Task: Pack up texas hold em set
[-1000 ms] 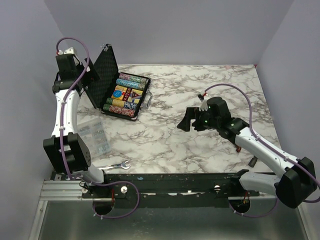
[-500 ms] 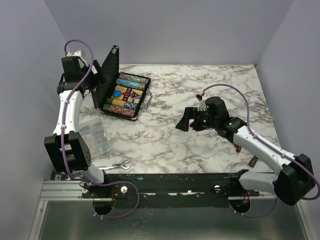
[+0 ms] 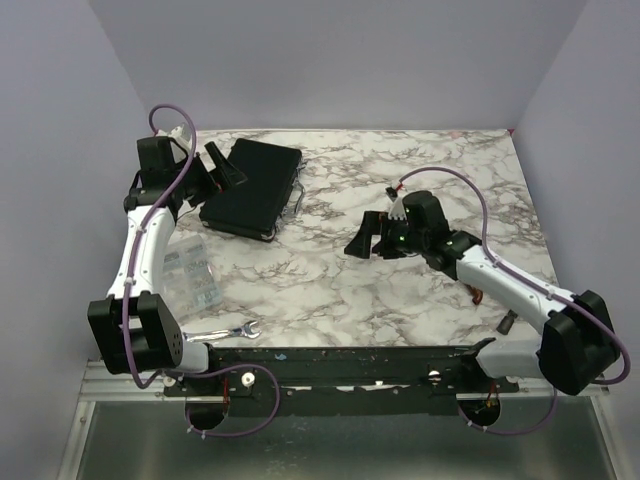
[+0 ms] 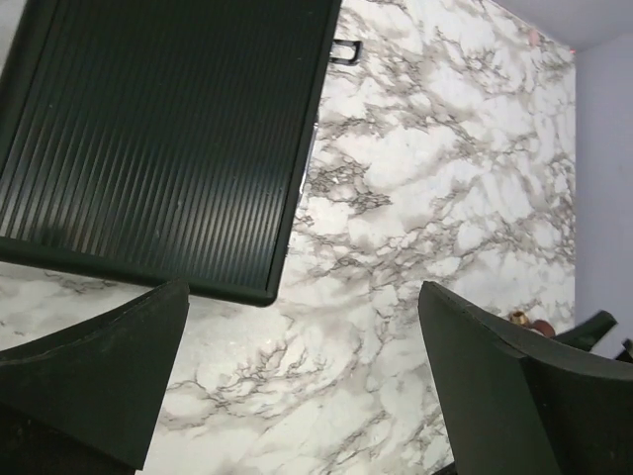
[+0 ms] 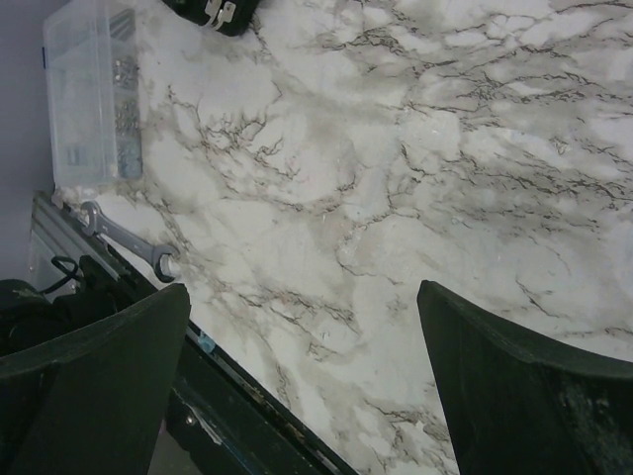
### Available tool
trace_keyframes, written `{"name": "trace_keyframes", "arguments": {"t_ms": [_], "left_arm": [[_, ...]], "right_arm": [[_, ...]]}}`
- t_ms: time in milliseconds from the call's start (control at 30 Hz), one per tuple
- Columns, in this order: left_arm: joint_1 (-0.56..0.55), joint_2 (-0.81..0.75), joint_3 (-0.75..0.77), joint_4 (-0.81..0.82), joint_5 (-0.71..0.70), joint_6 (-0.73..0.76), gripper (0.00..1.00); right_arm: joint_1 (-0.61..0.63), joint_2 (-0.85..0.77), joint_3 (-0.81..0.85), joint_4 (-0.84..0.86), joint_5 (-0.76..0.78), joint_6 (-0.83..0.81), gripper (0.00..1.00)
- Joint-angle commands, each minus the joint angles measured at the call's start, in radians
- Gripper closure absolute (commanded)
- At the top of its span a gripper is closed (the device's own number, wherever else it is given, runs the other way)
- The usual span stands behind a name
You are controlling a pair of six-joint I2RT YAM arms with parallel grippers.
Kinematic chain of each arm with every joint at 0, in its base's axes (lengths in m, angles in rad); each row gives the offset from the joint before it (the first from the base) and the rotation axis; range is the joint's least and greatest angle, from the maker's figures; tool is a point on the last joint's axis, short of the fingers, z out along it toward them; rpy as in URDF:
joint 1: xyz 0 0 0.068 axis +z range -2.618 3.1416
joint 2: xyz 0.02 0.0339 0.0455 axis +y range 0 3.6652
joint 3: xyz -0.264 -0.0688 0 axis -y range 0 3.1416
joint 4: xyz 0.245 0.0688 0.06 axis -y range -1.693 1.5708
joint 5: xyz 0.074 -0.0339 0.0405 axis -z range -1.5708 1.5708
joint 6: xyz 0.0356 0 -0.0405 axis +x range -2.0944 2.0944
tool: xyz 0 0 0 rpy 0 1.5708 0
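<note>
Lying shut and flat on the marble counter (image 3: 420, 165), the black case (image 3: 250, 186) has the left fingers (image 4: 89, 376) high over its left side, spread wide and holding nothing. The right fingers (image 5: 514, 386) hover well to the case's right, equally wide and empty. A clear box (image 3: 188, 275) and a silver wrench (image 3: 228, 331) lie nearer than the case.

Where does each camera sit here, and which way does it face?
Top external: above and behind the bases, looking down on table, shut case, left arm, right arm.
Left wrist: looks down at the case lid past the open left gripper.
Right wrist: faces the near left edge, clear box and wrench, past the open right gripper.
Shared: all three show the case.
</note>
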Motion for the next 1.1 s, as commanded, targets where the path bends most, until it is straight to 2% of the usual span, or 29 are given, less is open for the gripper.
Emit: {"name": "trace_keyframes", "arguments": {"t_ms": [0, 233, 267, 367, 500, 733, 833, 933, 1067], "left_arm": [[-0.004, -0.044, -0.016, 0.045, 0.093, -0.034, 0.03], [-0.015, 0.162, 0.052, 0.104, 0.19, -0.115, 0.21], [-0.017, 0.19, 0.067, 0.113, 0.208, -0.123, 0.25], [-0.034, 0.266, 0.112, 0.102, 0.183, -0.098, 0.29], [-0.036, 0.348, 0.104, 0.154, 0.189, -0.106, 0.38], [-0.072, 0.408, 0.082, 0.225, 0.243, -0.144, 0.47], [-0.092, 0.434, 0.051, 0.344, 0.323, -0.212, 0.49], [-0.123, 0.458, 0.047, 0.362, 0.336, -0.218, 0.5], [-0.126, 0.499, 0.038, 0.346, 0.306, -0.244, 0.5]], "right_arm": [[0.005, 0.078, 0.041, 0.112, -0.034, 0.065, 0.0], [0.005, 0.35, 0.157, 0.376, -0.078, 0.201, 0.0], [0.005, 0.396, 0.195, 0.394, -0.089, 0.207, 0.0], [0.004, 0.544, 0.344, 0.409, -0.097, 0.2, 0.02], [0.002, 0.713, 0.551, 0.392, -0.085, 0.164, 0.09], [0.001, 0.959, 0.868, 0.379, -0.04, 0.123, 0.27], [-0.013, 1.038, 0.966, 0.392, -0.039, 0.134, 0.41], [-0.03, 1.112, 1.065, 0.394, -0.067, 0.162, 0.57], [-0.045, 1.192, 1.169, 0.397, -0.084, 0.162, 0.64]]}}
